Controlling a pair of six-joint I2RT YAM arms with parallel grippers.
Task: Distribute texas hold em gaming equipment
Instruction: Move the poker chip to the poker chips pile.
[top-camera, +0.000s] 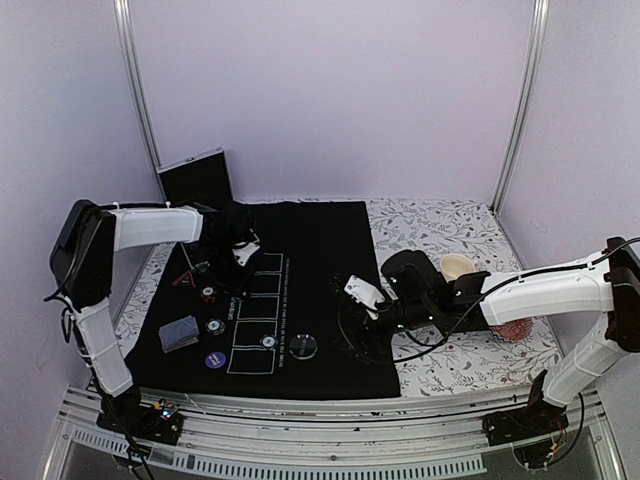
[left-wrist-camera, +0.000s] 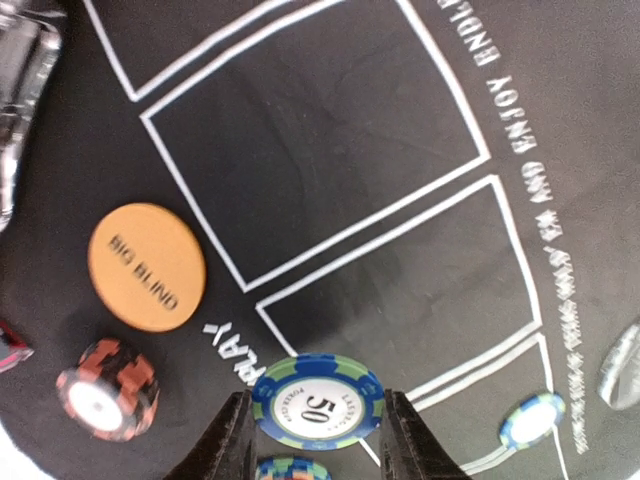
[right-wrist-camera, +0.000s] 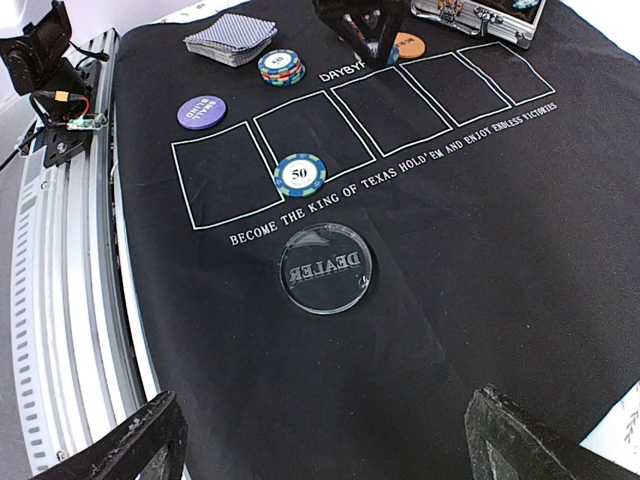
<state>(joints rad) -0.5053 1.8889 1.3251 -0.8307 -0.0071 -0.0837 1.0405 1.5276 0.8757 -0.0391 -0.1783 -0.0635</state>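
**Left claw**: clenched across the blue-and-green striped poker chip marked 50, one finger on each side of its rim. From this angle I cannot tell whether the chip has cleared the black felt mat or lies flat on it. It sits centred between my fingers, at the near edge of the mat's white-outlined card boxes.

**Handling:** I judge it a small, rigid, light disc with a smooth edge, so it is likely to pivot or slip out if pinched off-centre. I should grip squarely across the full width with a moderate squeeze.

**Around the left claw:**
- A flat orange disc printed BIG BLIND lies ahead and to the left.
- A red-and-black striped chip lies close on the left.
- A second blue striped chip lies off to the right on a box line.
- The edge of another striped chip shows just behind the held one, near enough to be nudged.

**Right claw**: released, fingers spread wide and grasping nothing, over bare felt.
- The clear round DEALER disc lies straight ahead, with nothing between it and the claw.
- Further ahead and to the left are the purple round disc, a short stack of striped chips and the deck of lattice-backed playing cards.
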